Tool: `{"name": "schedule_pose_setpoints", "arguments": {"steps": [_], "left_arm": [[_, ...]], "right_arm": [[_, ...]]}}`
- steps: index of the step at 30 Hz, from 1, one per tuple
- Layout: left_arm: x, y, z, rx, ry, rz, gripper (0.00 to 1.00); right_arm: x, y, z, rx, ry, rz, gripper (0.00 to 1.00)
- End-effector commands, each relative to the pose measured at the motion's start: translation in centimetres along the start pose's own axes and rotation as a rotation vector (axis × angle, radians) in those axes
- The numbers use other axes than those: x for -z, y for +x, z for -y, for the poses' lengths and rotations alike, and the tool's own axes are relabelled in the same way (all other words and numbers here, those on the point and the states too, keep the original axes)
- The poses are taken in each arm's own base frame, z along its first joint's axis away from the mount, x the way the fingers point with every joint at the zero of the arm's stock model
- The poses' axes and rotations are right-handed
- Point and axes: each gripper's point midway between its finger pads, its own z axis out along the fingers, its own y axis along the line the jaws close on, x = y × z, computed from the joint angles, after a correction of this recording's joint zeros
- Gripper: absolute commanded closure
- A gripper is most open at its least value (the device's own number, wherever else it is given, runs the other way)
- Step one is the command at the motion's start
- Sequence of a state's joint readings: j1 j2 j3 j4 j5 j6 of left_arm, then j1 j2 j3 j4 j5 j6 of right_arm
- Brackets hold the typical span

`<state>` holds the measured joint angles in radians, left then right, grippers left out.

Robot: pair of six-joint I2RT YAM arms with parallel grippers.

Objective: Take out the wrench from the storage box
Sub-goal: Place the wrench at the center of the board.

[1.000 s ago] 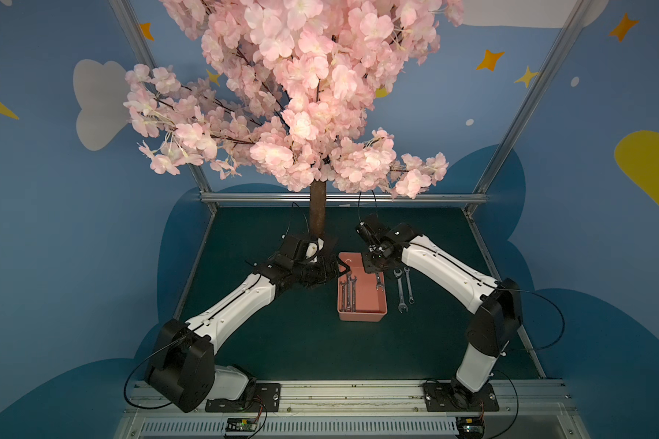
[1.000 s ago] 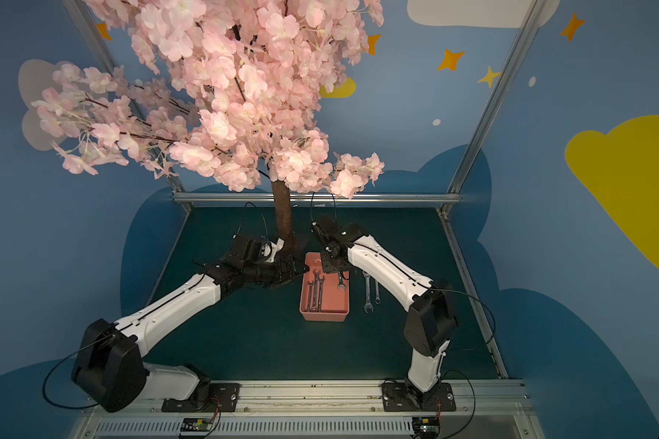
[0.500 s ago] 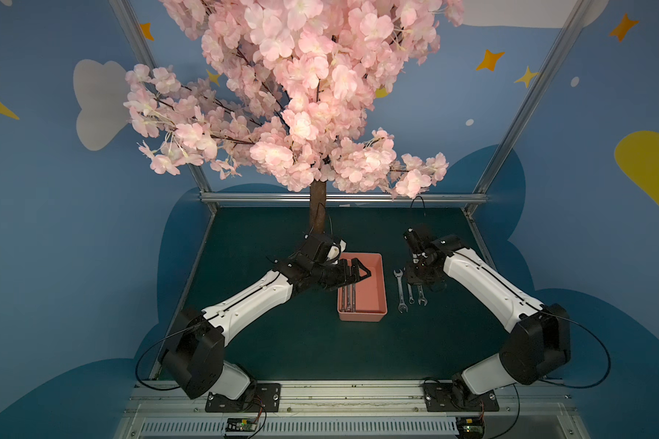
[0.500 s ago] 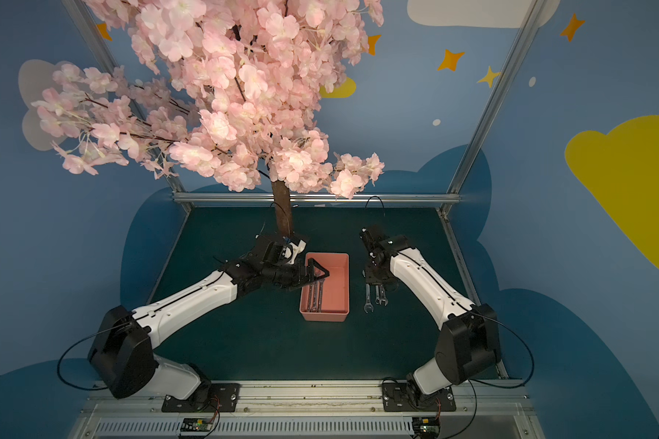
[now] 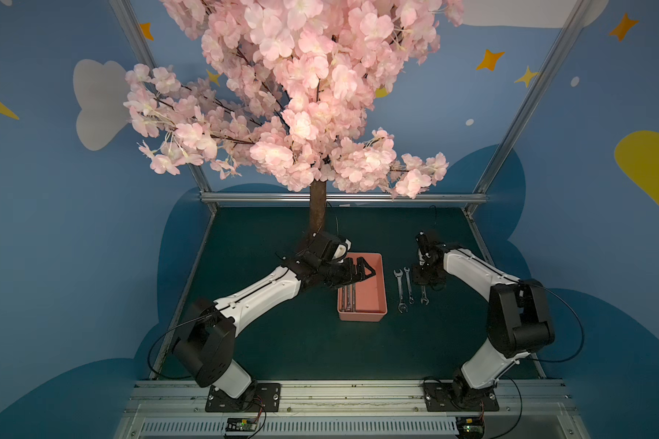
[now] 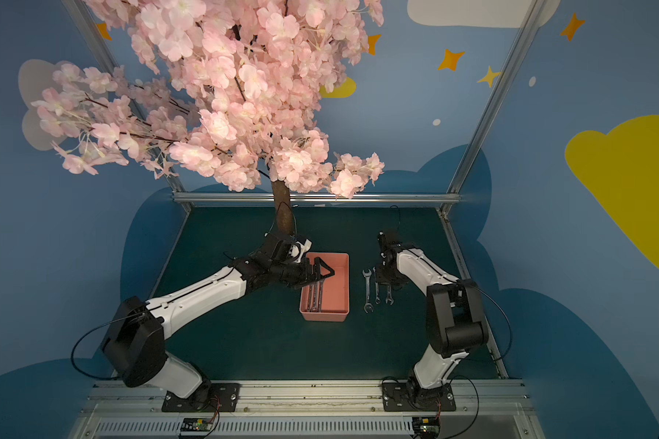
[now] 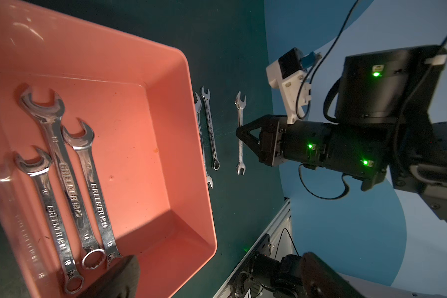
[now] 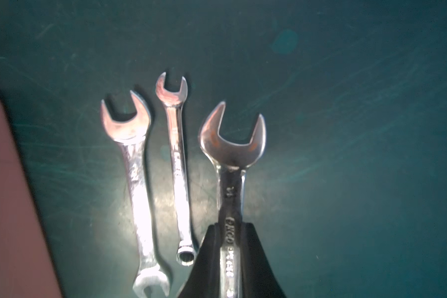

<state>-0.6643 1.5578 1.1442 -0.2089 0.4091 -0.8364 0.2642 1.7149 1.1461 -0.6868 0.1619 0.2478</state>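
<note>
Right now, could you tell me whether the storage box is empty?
No, three wrenches lie side by side inside the storage box.

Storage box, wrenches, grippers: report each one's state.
storage box: open-topped, on the table, three wrenches inside.
boxed wrenches: lying flat, side by side.
loose wrenches: two, flat on the table beside the box.
gripped wrench: clamped in the right gripper.
left gripper: open, above the box.
right gripper: shut on the gripped wrench.

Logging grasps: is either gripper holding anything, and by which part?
The right gripper is shut on a wrench, gripping its shank; the left gripper holds nothing.
</note>
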Motion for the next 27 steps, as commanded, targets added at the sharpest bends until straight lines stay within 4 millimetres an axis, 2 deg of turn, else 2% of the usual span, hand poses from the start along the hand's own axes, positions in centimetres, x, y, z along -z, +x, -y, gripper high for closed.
{"name": "schedule_pose_setpoints", "arguments": {"steps": [1,4,11,19,22,25,27], "left_arm": [[0.0,-0.4,0.5,-0.025,-0.001,0.008,0.00],[0.0,-0.4,0.2,-0.025,-0.009,0.009,0.00],[0.0,-0.3,-0.3,-0.025,-0.021,0.008,0.00],[0.3,-0.2,-0.4,-0.024,-0.019,0.007,0.00],[0.5,-0.2,-0.3,-0.025,-0.017,0.009,0.00],[0.8,-0.2,-0.5,-0.024,-0.021,0.014,0.00],[1.1,-0.3,-0.6,-0.024,-0.023,0.017,0.00]], "right_arm": [[-1.1,-1.6,-0.7,0.006,-0.045,0.013,0.98],[-1.5,-2.1,-0.4,-0.004,-0.057,0.003,0.98],[-2.9,-1.4,0.1,0.000,-0.026,-0.082,0.93],[-3.2,-1.4,-0.6,0.035,-0.021,-0.102,0.78],[-3.4,-0.9,-0.5,0.040,-0.016,-0.124,0.68],[-2.9,-0.6,-0.5,0.037,-0.009,-0.132,0.66],[-1.6,-1.0,-0.6,0.040,-0.011,-0.107,0.67]]}}
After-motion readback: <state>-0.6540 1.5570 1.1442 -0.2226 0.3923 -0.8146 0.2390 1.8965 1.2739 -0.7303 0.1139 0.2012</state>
